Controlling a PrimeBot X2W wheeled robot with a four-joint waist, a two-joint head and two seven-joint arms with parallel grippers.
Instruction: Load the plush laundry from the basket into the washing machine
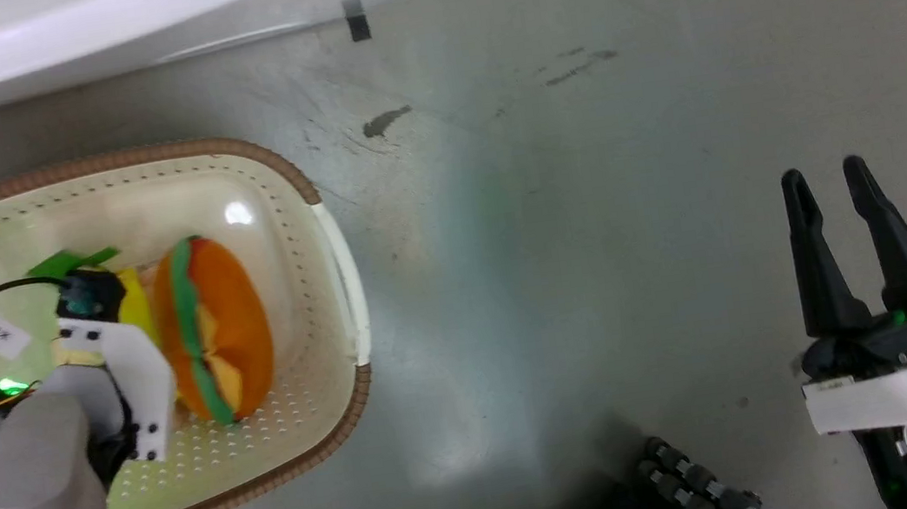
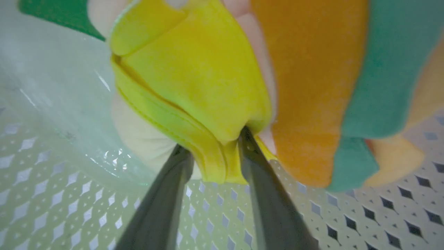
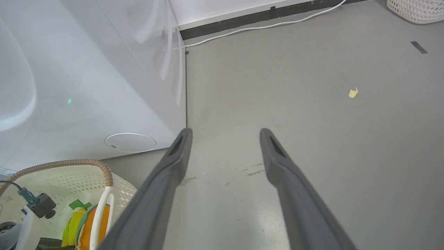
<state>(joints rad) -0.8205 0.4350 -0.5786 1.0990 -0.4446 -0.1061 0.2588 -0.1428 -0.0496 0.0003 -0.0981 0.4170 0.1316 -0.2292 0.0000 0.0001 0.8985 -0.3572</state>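
Pinching pinkish figure (image 1: 134, 301) inside basket (image 1: 303, 178).
Clamping yellow clothing (image 2: 194, 69) with left gripper (image 2: 211, 147) beside hamburger (image 1: 230, 319); holding right gripper (image 1: 824, 175) spread over floor (image 1: 584, 185).

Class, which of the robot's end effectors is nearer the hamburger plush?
Left. The left end effector is inside the basket, pinching the yellow-clad figure right beside the hamburger plush; the right end effector hangs open over the floor outside the basket.

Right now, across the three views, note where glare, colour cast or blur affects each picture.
Head view: a glare spot on the basket wall, a green cast on the floor. Left wrist view: the plush figure and hamburger are soft, out of focus. Right wrist view: sharp, with curved reflections on the washing machine.
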